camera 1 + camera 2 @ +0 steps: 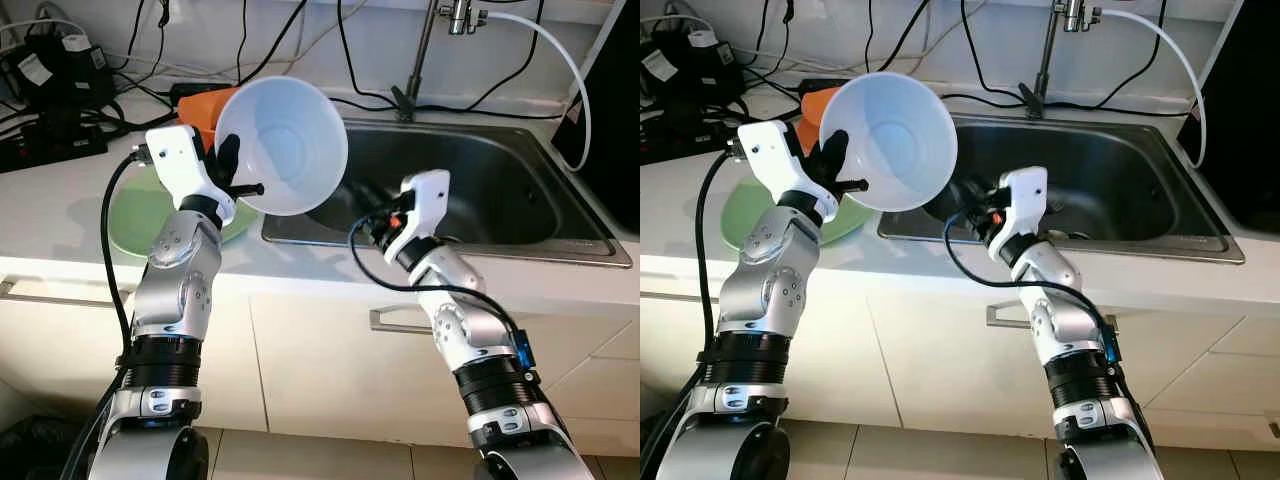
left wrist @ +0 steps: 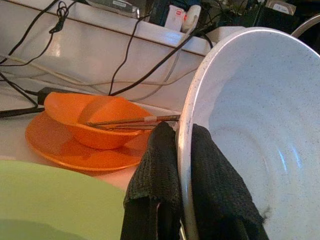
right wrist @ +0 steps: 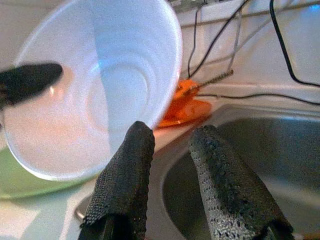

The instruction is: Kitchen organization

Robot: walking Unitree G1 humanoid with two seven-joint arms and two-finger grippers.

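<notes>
A large white bowl hangs tilted in the air over the sink's left edge, its inside turned toward me. My left gripper is shut on its rim, one finger inside and one outside. My right gripper is open above the sink's front left corner, just right of the bowl and holding nothing. An orange bowl with chopsticks sits on an orange plate at the back of the counter. A light green plate lies on the counter under my left arm.
The steel sink takes up the right part of the counter, with a tap and white hose behind it. Black cables and a power strip lie at the back left. White cabinet drawers run below.
</notes>
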